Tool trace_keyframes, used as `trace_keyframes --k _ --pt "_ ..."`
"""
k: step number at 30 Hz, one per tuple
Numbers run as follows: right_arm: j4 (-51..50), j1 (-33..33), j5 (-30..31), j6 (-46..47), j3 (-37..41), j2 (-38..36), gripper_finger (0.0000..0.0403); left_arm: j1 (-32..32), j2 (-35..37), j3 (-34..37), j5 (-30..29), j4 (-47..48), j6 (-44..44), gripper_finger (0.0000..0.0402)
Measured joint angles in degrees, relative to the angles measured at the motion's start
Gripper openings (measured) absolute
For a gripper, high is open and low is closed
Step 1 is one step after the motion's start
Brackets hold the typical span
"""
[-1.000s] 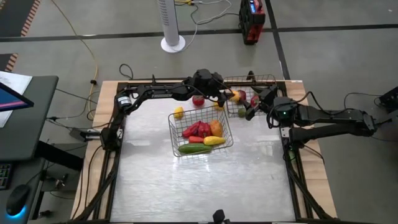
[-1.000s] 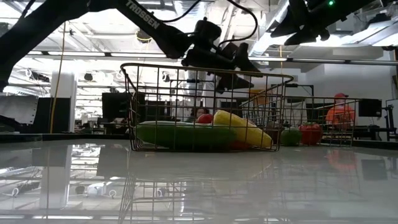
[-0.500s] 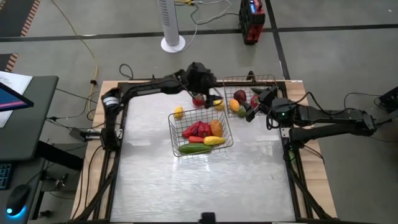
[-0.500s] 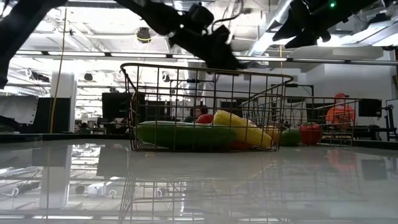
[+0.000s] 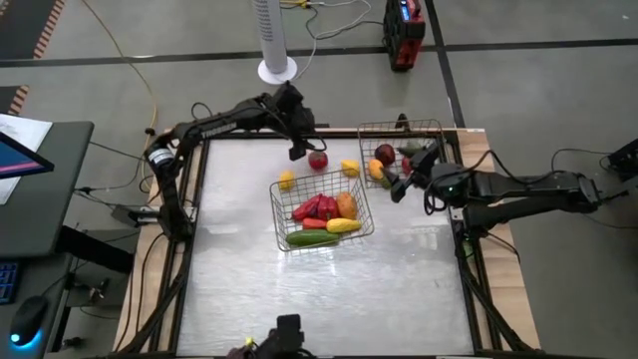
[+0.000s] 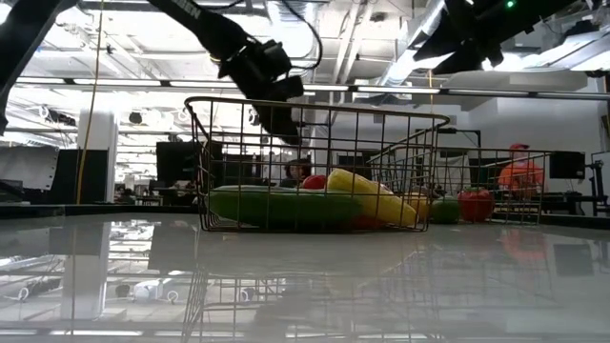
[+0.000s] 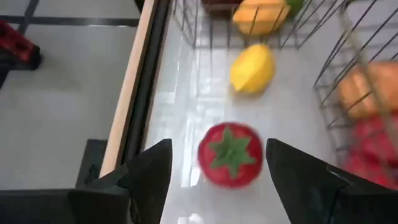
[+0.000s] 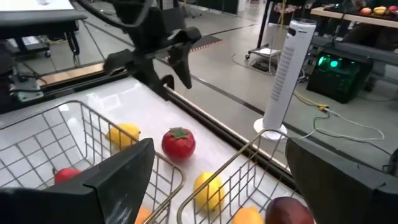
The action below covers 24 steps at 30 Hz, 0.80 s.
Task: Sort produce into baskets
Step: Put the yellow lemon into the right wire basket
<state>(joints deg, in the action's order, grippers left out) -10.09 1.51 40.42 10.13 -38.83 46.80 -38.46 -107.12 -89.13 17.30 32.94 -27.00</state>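
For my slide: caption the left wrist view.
Open left gripper above a red tomato on the table, lemon beyond.

The left gripper (image 5: 297,150) has been drawn back from the far basket (image 5: 401,133) toward the table's (image 5: 239,289) far left edge, jaws still part open, above the tomato (image 5: 317,160).

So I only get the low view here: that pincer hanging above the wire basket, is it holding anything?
Observer: No. The left wrist view shows the left pincer open, with a red tomato on the table between its fingers, not gripped.
Operator: Anything else loose out there?
Observer: From above, one lemon and a second lemon lie loose on the table.
Operator: And the other arm?
Observer: The right pincer hangs open by the near edge of the far basket.
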Motion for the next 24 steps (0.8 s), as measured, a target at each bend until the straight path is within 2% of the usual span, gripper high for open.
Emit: trace_keyframes --k 6,12,17,24 --pt "0.11 -0.30 0.04 0.13 0.00 0.51 0.0388 -2.77 -0.16 2.86 1.26 1.12 -5.74 0.0242" --pt "-0.64 -0.43 0.07 0.31 0.00 0.51 0.0388 -5.33 -0.17 7.54 5.13 0.66 -6.41 0.0242" --pt "-2.22 -0.43 0.09 1.03 0.00 0.51 0.0388 -6.38 1.35 12.87 11.60 -0.80 -5.28 0.0242" --pt "-1.72 -0.41 0.09 1.01 0.00 0.51 0.0388 -5.53 4.28 21.61 11.98 -2.54 -5.82 0.0242"
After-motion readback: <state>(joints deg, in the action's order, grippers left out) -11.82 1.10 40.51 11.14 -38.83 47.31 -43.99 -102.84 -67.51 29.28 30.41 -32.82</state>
